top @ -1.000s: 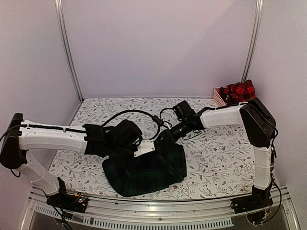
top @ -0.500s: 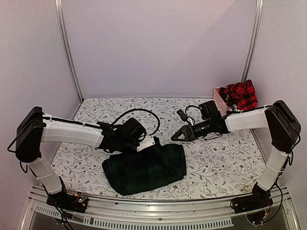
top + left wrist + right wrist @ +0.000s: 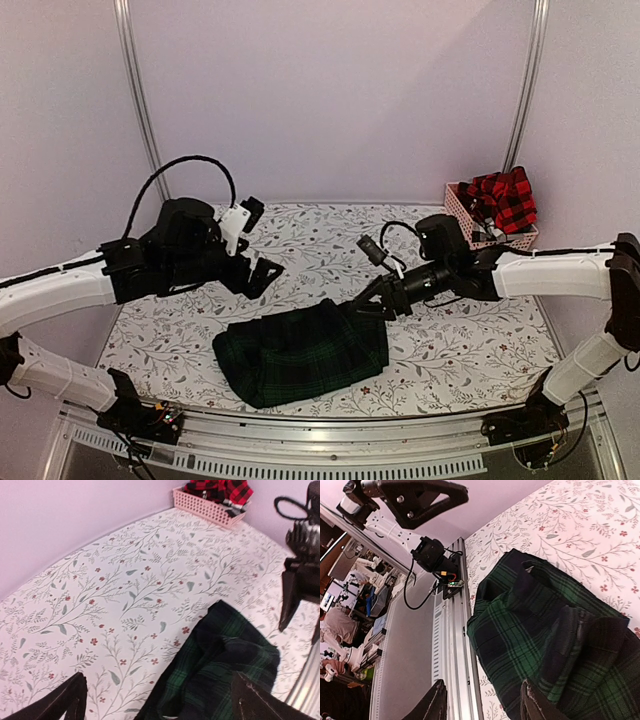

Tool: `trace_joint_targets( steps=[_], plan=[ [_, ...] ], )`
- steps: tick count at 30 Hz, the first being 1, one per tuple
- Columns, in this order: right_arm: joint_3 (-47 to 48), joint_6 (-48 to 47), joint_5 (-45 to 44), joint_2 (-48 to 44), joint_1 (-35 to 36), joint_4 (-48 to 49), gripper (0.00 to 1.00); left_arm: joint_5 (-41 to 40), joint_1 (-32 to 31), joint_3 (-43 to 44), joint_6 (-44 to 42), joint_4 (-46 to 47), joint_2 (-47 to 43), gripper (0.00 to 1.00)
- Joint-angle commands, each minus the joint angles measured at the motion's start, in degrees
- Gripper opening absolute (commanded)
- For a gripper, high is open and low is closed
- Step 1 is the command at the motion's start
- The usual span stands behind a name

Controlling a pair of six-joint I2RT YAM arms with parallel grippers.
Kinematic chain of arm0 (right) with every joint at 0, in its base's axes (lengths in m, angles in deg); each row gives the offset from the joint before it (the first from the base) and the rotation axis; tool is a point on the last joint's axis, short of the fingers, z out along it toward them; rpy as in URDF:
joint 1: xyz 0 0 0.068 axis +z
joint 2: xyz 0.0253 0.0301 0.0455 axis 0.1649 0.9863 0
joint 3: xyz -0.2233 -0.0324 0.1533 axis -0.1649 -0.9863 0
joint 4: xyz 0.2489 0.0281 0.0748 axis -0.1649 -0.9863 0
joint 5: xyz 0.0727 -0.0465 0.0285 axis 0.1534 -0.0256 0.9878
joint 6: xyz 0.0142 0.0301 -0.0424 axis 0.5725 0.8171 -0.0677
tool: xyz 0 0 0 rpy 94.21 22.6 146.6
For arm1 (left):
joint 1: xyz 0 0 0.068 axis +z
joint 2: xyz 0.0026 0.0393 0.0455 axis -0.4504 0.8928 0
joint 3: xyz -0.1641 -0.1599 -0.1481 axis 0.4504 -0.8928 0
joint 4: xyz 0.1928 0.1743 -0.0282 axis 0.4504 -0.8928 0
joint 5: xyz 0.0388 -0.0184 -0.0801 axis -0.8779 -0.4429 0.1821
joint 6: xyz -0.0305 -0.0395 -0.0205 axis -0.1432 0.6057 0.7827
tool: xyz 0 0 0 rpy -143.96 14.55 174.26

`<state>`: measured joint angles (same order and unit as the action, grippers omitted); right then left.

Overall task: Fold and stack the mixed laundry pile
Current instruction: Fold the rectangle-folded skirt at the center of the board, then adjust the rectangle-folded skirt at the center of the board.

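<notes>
While the right gripper point(image 3: 362, 303), fingers apart, hovers at the far right corner of the dark green tartan piece point(image 3: 300, 352), the left gripper point(image 3: 258, 240) hangs well apart, fingers spread wide.

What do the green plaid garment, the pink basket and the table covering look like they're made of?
The green plaid garment: soft matte woven cloth, perhaps flannel; it slumps and creases. The pink basket: probably moulded plastic, with a slatted openwork wall. The table covering: white leaf-printed fabric or vinyl; cannot tell which.
</notes>
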<state>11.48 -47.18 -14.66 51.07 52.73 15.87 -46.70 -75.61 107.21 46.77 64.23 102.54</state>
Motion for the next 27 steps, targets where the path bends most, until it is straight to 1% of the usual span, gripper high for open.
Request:
trace_joint_targets(
  steps=[1,3,6,7,9,15,20,21,22,23,24,25,26,27],
  plan=[
    [2.9,-5.1,-2.3,1.7,3.4,-4.1,0.49,12.8,0.2,-6.2,11.9,1.8,-7.1,1.00],
    [4.2,-5.6,-6.4,3.8,3.6,-5.6,0.50,13.2,-0.1,-9.1,13.2,1.7,-9.2,1.00],
    [6.7,-5.0,-14.7,6.2,3.4,-6.0,0.57,13.1,0.1,-12.2,14.1,1.9,-10.2,1.00],
    [8.3,-4.7,-16.1,7.0,3.4,-6.8,0.58,12.8,0.0,-13.0,14.4,2.6,-10.0,1.00],
    [11.4,-4.5,-17.6,10.2,3.4,-8.6,0.61,11.3,0.7,-13.5,15.6,2.6,-7.6,1.00],
    [17.6,-3.8,-20.2,17.7,3.4,-12.1,0.65,8.2,1.3,-10.8,19.3,0.9,4.2,1.00],
    [20.4,-4.3,-22.5,21.7,3.5,-14.9,0.65,7.8,2.3,-10.2,20.3,0.5,8.1,1.00],
    [20.6,-4.5,-22.2,22.3,3.4,-15.0,0.63,8.3,2.4,-10.2,19.9,0.6,8.6,1.00],
    [20.7,-4.7,-21.8,22.5,3.4,-14.8,0.58,8.6,2.5,-10.3,19.6,0.8,9.2,0.98],
    [20.9,-4.8,-21.2,22.8,3.4,-14.6,0.52,9.0,2.8,-10.5,19.1,1.1,10.0,0.93],
    [21.3,-5.1,-20.6,23.0,3.4,-14.6,0.44,11.1,3.2,-10.8,18.5,1.6,10.5,0.87],
    [21.6,-5.3,-20.0,23.2,3.4,-14.6,0.34,13.0,4.0,-11.5,18.0,2.4,10.8,0.79],
    [21.9,-5.4,-19.7,23.3,3.4,-14.4,0.21,14.9,4.7,-12.3,17.8,3.5,10.7,0.71],
    [22.0,-5.6,-19.2,23.2,3.3,-14.2,0.14,16.7,5.6,-13.2,17.7,5.4,10.6,0.64]
  ],
)
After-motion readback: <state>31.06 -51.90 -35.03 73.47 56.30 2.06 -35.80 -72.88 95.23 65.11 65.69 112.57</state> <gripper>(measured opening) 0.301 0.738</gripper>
